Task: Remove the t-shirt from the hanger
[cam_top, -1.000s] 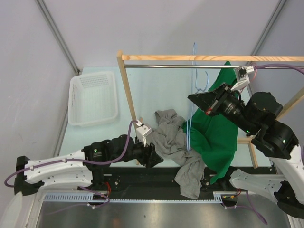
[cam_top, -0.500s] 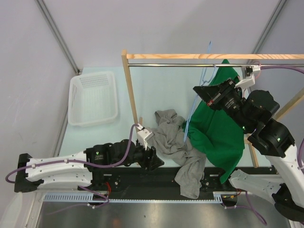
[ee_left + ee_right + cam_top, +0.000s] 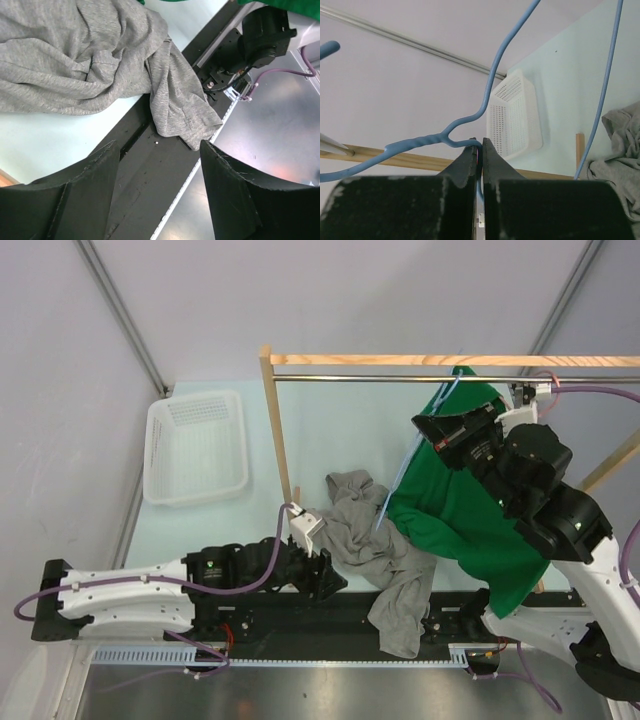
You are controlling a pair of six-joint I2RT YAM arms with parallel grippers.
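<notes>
My right gripper [image 3: 428,430] is shut on the wire of a blue hanger [image 3: 400,475], just below its neck [image 3: 465,120]. The hook reaches up to the metal rod [image 3: 380,378] of the wooden rack. A green t-shirt [image 3: 455,520] hangs under my right arm, beside the hanger; whether it is on the hanger is hidden. A grey t-shirt [image 3: 360,535] lies crumpled on the table, one end over the front edge, and fills the top of the left wrist view [image 3: 90,55]. My left gripper [image 3: 328,580] is open and empty beside it, over the black rail [image 3: 150,170].
A white perforated basket [image 3: 197,445] stands at the back left, and shows in the right wrist view [image 3: 515,120]. The rack's wooden post [image 3: 277,430] rises near the table's middle. A black rail [image 3: 300,615] and metal plate run along the front edge.
My right gripper has carried the hanger to the right, bringing its hook to the rod; the green t-shirt swung with it. My left gripper drew slightly back toward the front edge.
</notes>
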